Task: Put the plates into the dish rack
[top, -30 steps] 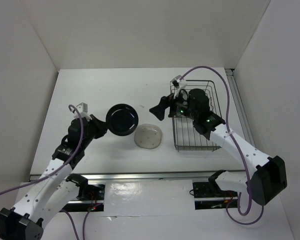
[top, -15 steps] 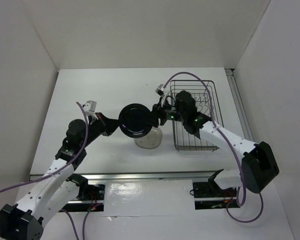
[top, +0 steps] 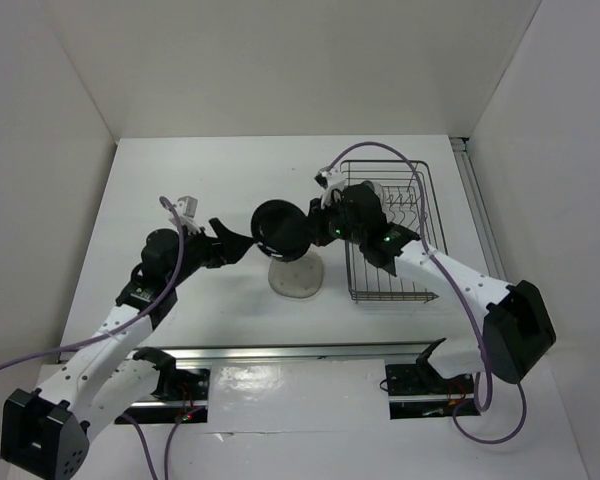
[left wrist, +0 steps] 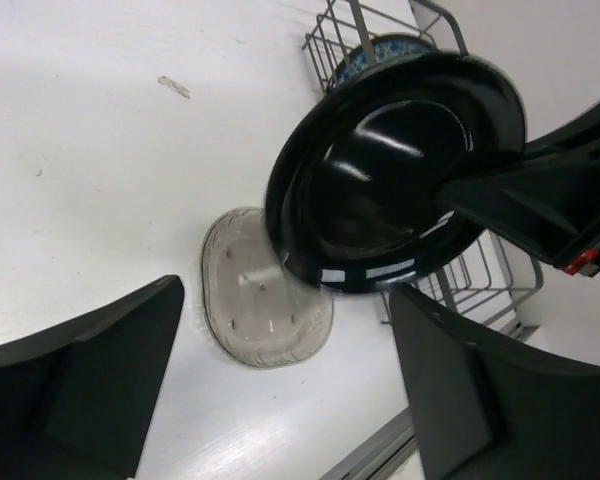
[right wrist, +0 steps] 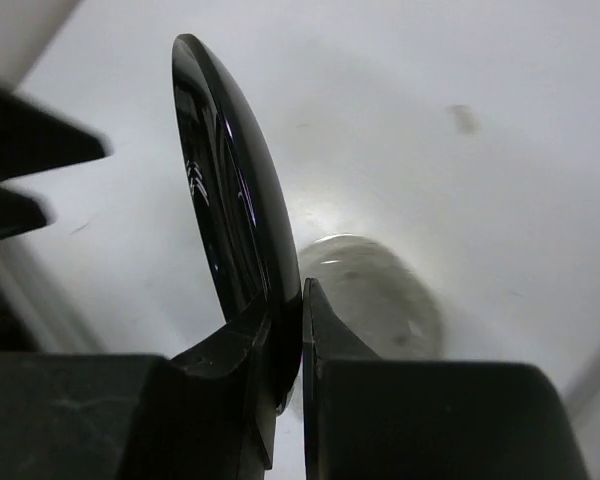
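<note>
Your right end effector [right wrist: 287,322] pinches only the rim of the black plate [right wrist: 230,200], holding it tilted above the grey-beige plate [left wrist: 255,330] on the desk [top: 180,180]. Your left end effector [left wrist: 288,300] stands open beside it. That thin grip could slip, dropping plate onto plate. I count three plates, with the blue-green plate [left wrist: 380,48] in the one dish rack [top: 390,296].

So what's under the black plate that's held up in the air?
The translucent grey-beige plate lies on the table below the black plate, apart from it. Part of its rim is hidden by the black plate in the left wrist view.
</note>
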